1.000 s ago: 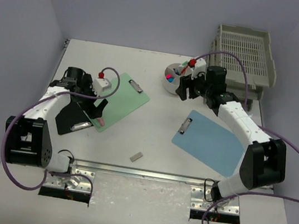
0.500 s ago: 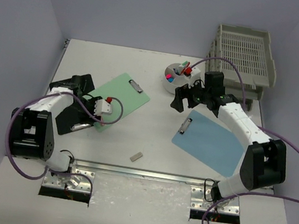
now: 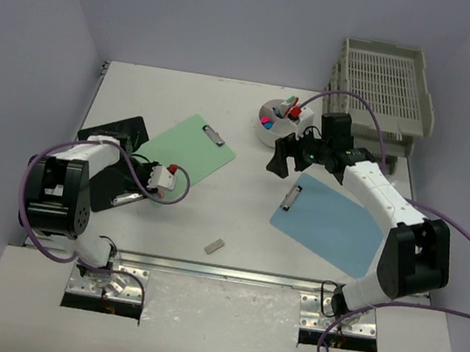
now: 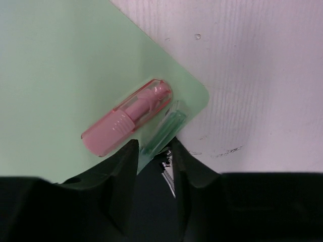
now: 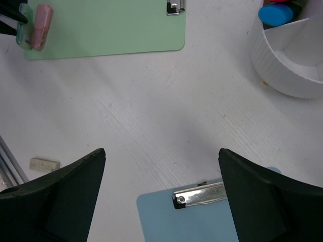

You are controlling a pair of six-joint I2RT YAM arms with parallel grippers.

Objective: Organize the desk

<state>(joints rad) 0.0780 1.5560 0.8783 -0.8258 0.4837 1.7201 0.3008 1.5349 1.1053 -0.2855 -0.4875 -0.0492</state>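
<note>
The desk (image 3: 236,229) is a flat white top that carries the green clipboard (image 3: 187,156) and everything round it, with a metal rail (image 3: 221,272) along its front edge, nearer than the clipboard. Between that rail and the clipboard lies a small beige block (image 3: 215,246), alone on the white surface. At the clipboard's near corner the left gripper (image 4: 154,151) points down, its jaws drawn narrow on either side of a translucent green piece (image 4: 165,132) – whether they actually pinch it I cannot tell. A pink marker (image 4: 127,122) lies on the clipboard just beside that piece. A black clipboard (image 3: 127,131) sits to the left of the green one, partly beneath it. To the green clipboard's right, well apart, lies a blue clipboard (image 3: 329,226). The right gripper (image 5: 161,156) hangs over bare desk between the two, jaws spread wide and holding nothing. Beyond the green clipboard's far right corner stands a white cup (image 3: 270,133) of coloured pens, and farther right the grey slotted trays (image 3: 382,79) – all enclosed by pale lilac walls (image 3: 215,14).
</note>
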